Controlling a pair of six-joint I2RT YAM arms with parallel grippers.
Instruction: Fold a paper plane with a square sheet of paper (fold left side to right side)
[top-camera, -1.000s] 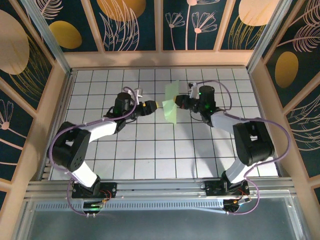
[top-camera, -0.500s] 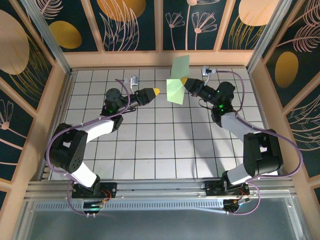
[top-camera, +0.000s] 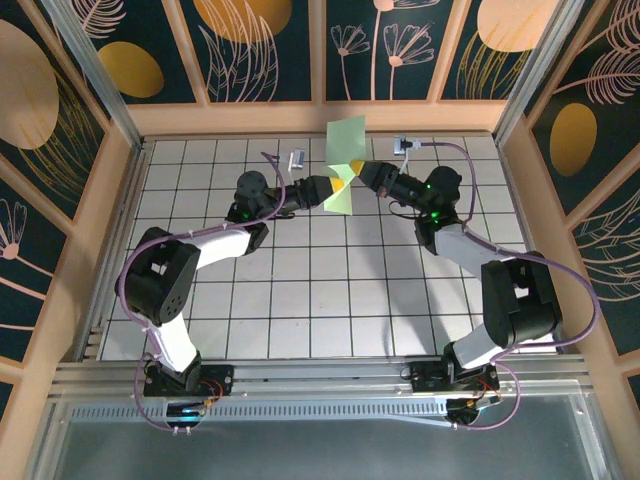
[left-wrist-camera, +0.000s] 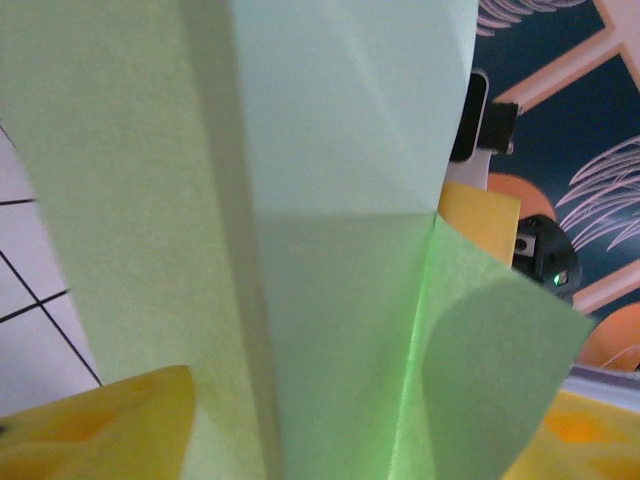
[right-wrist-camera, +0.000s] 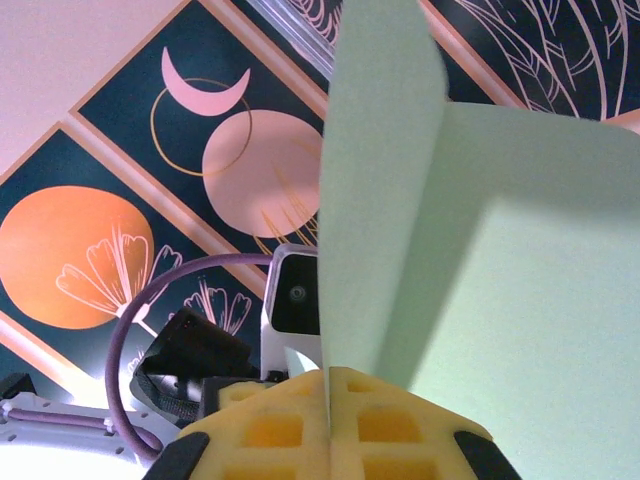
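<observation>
Closer than before, left gripper (top-camera: 338, 186) stands spread around the sheet of paper (top-camera: 347, 140), which is raised over the white tiled surface (top-camera: 300, 290) near the flowered back wall (top-camera: 270, 50); right gripper (top-camera: 353, 165) pinches it tight

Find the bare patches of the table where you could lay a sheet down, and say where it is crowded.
Bare: the middle tiles between the left arm and right arm, down to the near rail, and the far left corner. Crowded: far centre, where the right fingers pinch the green paper aloft and the left fingers flank it.
</observation>
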